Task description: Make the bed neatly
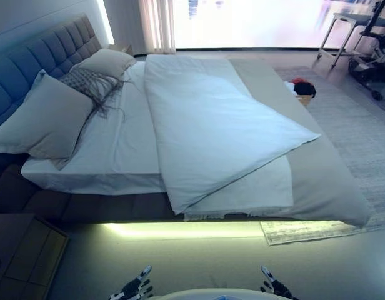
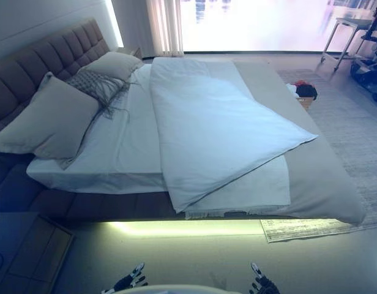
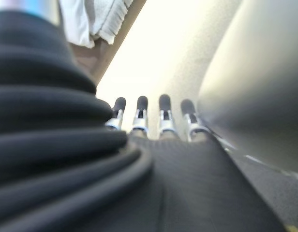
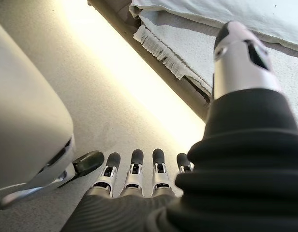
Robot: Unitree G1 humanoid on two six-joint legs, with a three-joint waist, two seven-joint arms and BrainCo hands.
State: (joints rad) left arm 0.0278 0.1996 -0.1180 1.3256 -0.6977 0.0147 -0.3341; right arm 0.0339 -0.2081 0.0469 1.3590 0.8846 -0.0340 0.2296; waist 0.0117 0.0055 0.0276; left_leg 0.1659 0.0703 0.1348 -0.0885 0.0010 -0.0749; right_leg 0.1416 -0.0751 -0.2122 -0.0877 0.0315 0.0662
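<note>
A white duvet point(image 1: 211, 125) lies crooked across the bed, folded back so one corner points to the right over a grey-beige blanket point(image 1: 317, 169). A fringed white throw edge point(image 1: 242, 209) hangs at the near side. The white sheet point(image 1: 124, 144) is bare on the left. Two beige pillows point(image 1: 45, 119) point(image 1: 108, 61) and a grey fringed cushion point(image 1: 86, 81) lean at the padded headboard point(image 1: 36, 56). My left hand point(image 1: 133, 289) and right hand point(image 1: 274, 286) hang low above the floor, well short of the bed, fingers straight and empty.
A wooden nightstand point(image 1: 24, 250) stands at the lower left. A pale rug point(image 1: 361, 131) lies right of the bed, with a basket of dark and red things point(image 1: 302, 89) on it. A metal-legged table point(image 1: 352, 28) stands at the far right by the window.
</note>
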